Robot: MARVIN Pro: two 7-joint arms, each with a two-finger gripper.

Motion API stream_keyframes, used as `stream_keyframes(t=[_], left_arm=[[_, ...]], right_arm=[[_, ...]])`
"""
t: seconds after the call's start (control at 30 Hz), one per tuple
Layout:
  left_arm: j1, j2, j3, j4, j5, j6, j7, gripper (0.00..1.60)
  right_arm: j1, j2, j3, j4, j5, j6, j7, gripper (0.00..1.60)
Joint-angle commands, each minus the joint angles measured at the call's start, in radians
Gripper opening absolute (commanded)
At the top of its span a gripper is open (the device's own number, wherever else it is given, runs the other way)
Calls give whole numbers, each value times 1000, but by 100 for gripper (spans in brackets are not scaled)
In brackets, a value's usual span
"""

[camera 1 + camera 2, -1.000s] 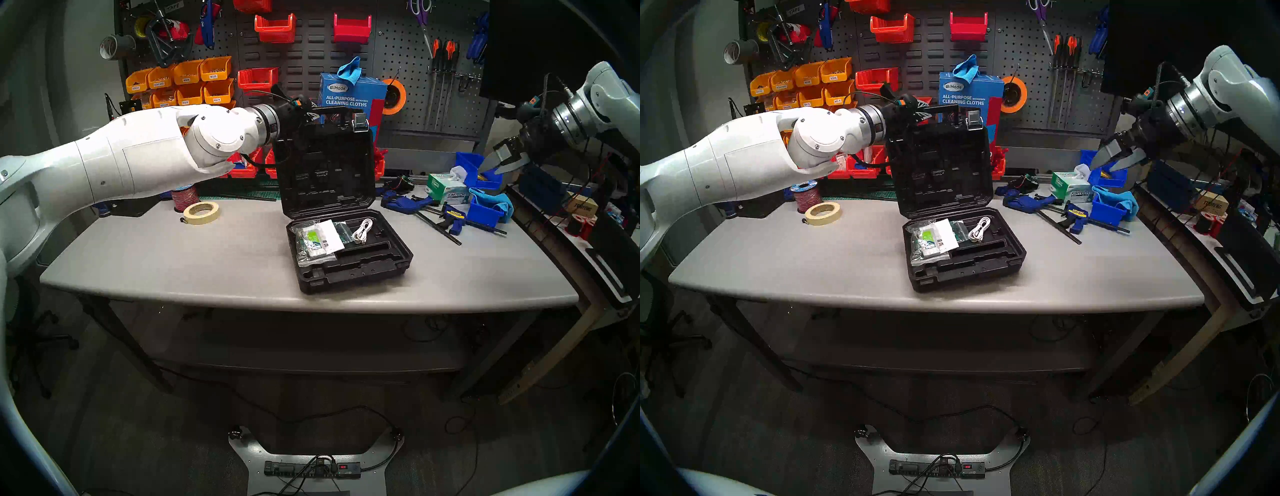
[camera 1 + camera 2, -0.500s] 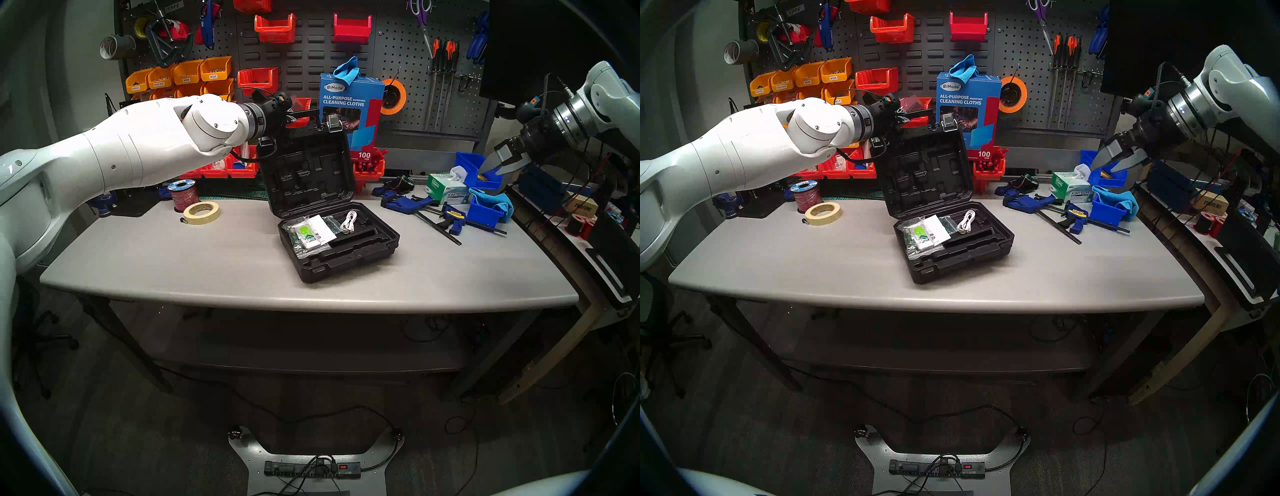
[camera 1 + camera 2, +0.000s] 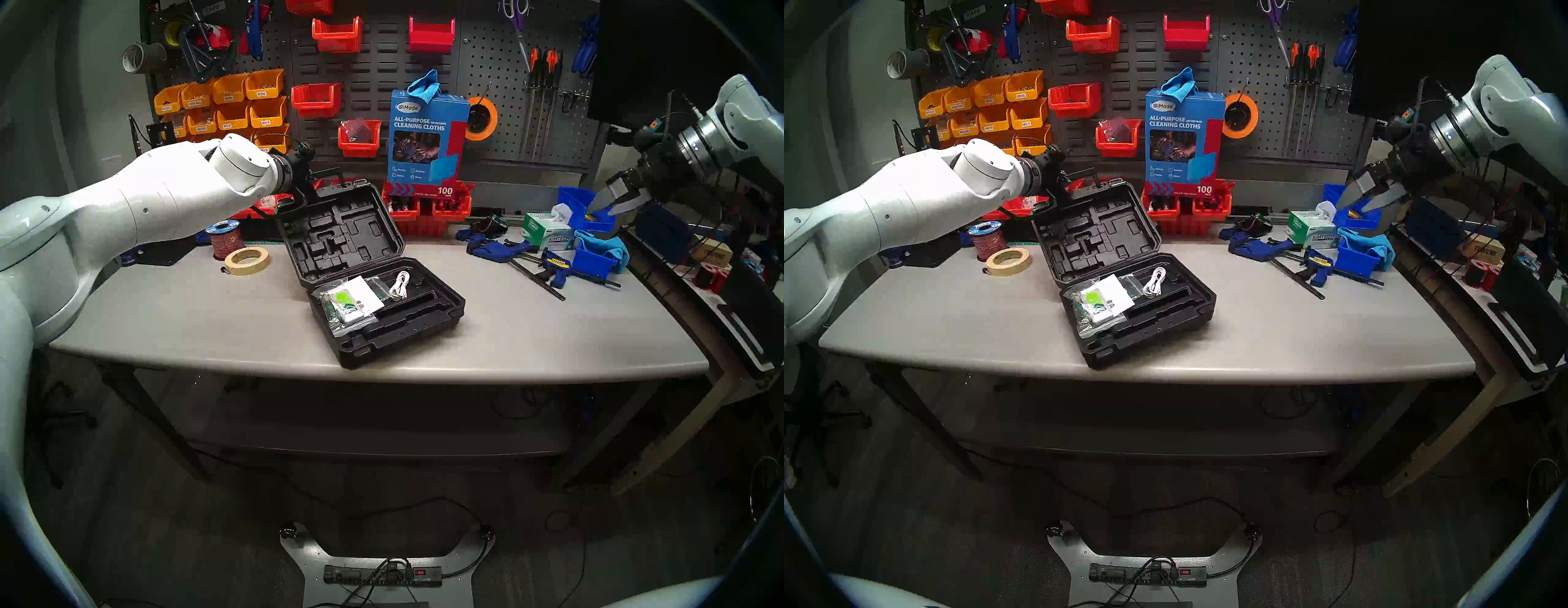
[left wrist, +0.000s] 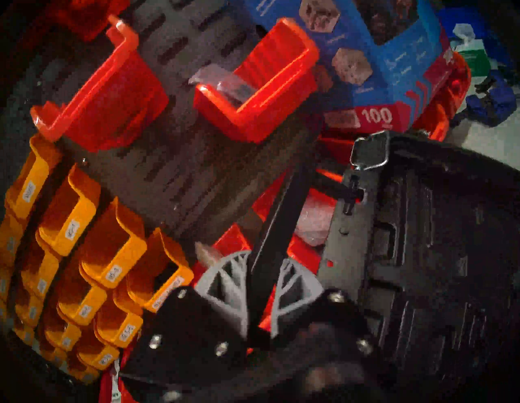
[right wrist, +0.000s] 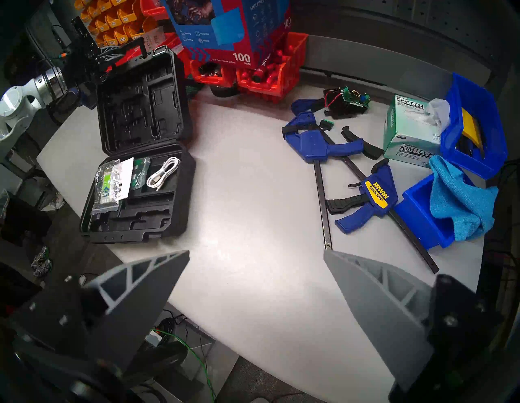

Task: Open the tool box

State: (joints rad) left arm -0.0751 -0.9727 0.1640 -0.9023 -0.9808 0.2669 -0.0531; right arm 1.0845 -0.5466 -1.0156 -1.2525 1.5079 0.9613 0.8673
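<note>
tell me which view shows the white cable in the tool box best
The right wrist view: the coiled white cable lies unobstructed in the open tool box. Both head views show it smaller. The left wrist view shows only lid and handle.

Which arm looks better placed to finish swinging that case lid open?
Left, probably: the left gripper already grips the tool box handle. The right gripper hangs open, away above the blue bins.
</note>
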Motion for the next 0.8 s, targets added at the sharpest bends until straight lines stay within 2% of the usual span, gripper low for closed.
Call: stream_keyframes(t=[0.0, 0.07, 0.1, 0.33, 0.77], left_arm=[[3, -32, -25, 105, -45, 58, 20, 0], [9, -44, -29, 132, -59, 80, 22, 0], [13, -48, -28, 142, -64, 90, 25, 0], [41, -80, -33, 203, -96, 156, 35, 0], [61, -114, -37, 248, -128, 221, 41, 0]], right_arm=[[27, -6, -5, -2, 4, -1, 105, 160], [29, -8, -10, 1, 2, -1, 121, 160], [30, -7, -9, -3, 8, -1, 99, 160], [38, -12, -22, -4, 14, -1, 101, 160], [49, -20, -43, -5, 23, -1, 105, 160]])
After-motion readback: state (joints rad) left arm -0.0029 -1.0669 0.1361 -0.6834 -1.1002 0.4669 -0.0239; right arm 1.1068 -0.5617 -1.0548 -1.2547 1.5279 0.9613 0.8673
